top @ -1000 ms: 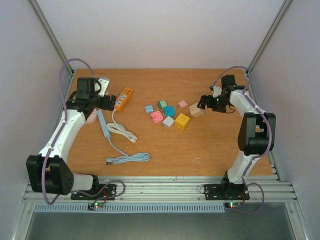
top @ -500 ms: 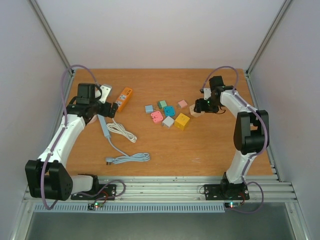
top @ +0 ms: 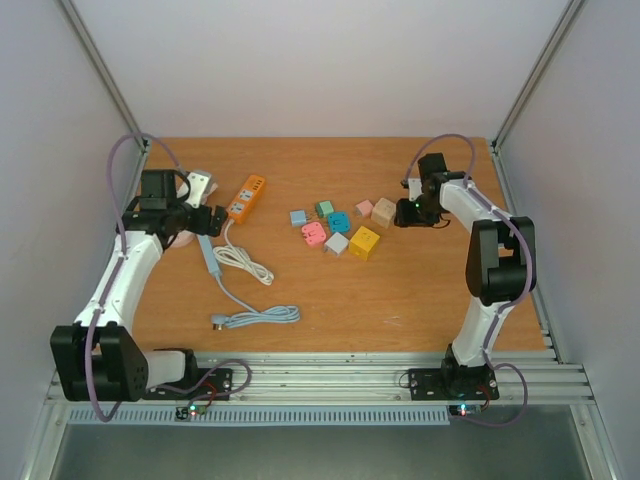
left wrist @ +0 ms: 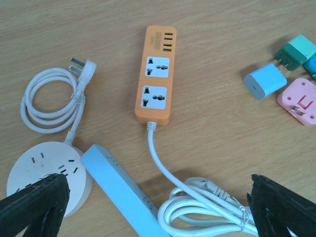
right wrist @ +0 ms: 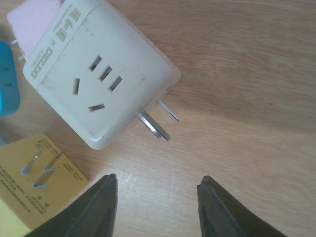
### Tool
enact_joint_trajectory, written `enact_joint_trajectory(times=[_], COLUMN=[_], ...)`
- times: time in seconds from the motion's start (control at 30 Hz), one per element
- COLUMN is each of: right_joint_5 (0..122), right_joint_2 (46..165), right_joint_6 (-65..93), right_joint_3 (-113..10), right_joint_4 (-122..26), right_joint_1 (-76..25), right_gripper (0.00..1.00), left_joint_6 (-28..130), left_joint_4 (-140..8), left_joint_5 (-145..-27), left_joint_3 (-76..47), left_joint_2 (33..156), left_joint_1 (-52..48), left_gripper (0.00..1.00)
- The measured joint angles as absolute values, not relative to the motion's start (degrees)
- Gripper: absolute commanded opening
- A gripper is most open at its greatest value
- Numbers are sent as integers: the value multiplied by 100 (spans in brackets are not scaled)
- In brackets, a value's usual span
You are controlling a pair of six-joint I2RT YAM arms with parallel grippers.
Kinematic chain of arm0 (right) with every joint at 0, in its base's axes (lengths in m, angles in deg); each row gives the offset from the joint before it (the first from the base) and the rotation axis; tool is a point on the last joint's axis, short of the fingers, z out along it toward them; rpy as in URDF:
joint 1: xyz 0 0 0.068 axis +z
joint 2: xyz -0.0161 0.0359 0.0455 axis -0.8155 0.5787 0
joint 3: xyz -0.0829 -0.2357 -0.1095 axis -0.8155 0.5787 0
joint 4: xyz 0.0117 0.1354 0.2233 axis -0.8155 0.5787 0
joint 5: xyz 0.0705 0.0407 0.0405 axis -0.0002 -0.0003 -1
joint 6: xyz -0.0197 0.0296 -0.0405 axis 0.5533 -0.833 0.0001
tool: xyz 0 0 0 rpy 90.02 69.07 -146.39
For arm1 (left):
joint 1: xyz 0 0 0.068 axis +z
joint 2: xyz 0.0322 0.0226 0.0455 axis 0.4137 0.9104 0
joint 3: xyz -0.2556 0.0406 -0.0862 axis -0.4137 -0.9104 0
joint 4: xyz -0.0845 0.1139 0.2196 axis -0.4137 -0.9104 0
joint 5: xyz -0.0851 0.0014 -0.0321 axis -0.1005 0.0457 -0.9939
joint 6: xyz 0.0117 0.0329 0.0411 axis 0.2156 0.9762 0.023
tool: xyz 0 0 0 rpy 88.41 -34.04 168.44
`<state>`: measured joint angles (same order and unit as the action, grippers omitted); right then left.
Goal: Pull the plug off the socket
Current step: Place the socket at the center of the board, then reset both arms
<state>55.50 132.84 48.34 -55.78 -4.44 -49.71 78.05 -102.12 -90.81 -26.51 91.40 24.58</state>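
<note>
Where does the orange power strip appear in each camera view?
Top external: the orange power strip lies left of centre, in the far half of the picture.
Left wrist: upper centre, with its sockets facing up.
Right wrist: not in it.
Shared landmark: the light blue plug, to the right of the strip in both of those views.

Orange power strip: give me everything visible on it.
The orange power strip lies flat on the wooden table, face up. Plastic-looking orange body, two white socket faces in a row, both empty, small dark ports at the far end. A white cord leaves the near end toward a tied coil. Nothing else touches it.
</note>
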Motion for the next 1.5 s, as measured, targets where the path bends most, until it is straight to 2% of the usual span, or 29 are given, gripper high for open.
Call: enact_joint_trajectory(times=[0.13,0.23,0.27,0.57,0.87,1.23,1.5], right_joint_5=[5508,5395,5344,4632,3749,3342,2818], right_joint_2=[13194,12823,12585,9324,6878,4810,4397], right_joint_6=[4938,5087,5185,5939,6477,6549,6759], right_joint_3=[-5619,-5613,-5589,-4782,-4094,-3650,-3521], right_joint_4=[-378,-223,-188,-15,841,1606,1877], right_joint_1=[-4971,-4971,-4971,-4971,-4976,-4991,-5133], right_gripper=[80,97,98,99,98,99,98], left_joint_6=[7826,7964,8038,8788,9429,9704,10382], left_joint_4=[-10247,-10389,-10453,-11157,-12282,-13115,-13768], left_joint_5=[-9337,-9726,-9883,-11286,-12043,-12493,-13004], left_joint_3=[-2651,-2680,-2708,-3058,-3088,-3329,-3381], left_joint_2=[9133,9035,8960,8010,7057,5769,5339], left_joint_1=[2687,2744,2742,2735,2735,2735,2735], left_gripper=[99,99,99,99,100,99,100])
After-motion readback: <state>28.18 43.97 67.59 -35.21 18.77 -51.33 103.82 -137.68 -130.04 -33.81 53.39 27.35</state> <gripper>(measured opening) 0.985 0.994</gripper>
